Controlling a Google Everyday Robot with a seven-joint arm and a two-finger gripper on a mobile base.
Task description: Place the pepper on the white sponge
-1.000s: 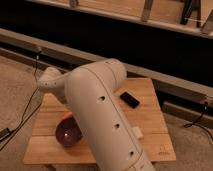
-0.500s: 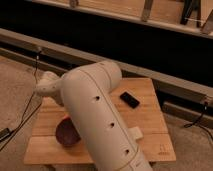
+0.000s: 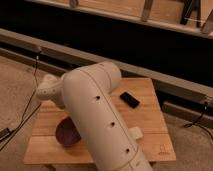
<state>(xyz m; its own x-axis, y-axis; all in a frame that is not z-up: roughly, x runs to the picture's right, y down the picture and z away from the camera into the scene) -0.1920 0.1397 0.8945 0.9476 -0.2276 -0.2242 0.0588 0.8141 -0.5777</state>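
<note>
My large white arm (image 3: 95, 115) reaches across the middle of the wooden table (image 3: 147, 117) and blocks much of it. The gripper is hidden behind the arm, somewhere over the table's left part. The white sponge (image 3: 135, 133) peeks out at the arm's right edge, near the table's front. The pepper is hidden. A dark purple bowl (image 3: 66, 134) sits at the front left, partly covered by the arm.
A flat black slab (image 3: 130, 99) lies on the right back part of the table. A dark wall with a metal rail (image 3: 165, 82) runs behind the table. Cables (image 3: 22, 117) trail over the floor on the left.
The arm has swung slightly left and lower, and covers more of the purple bowl. The sponge and the black slab have not moved.
</note>
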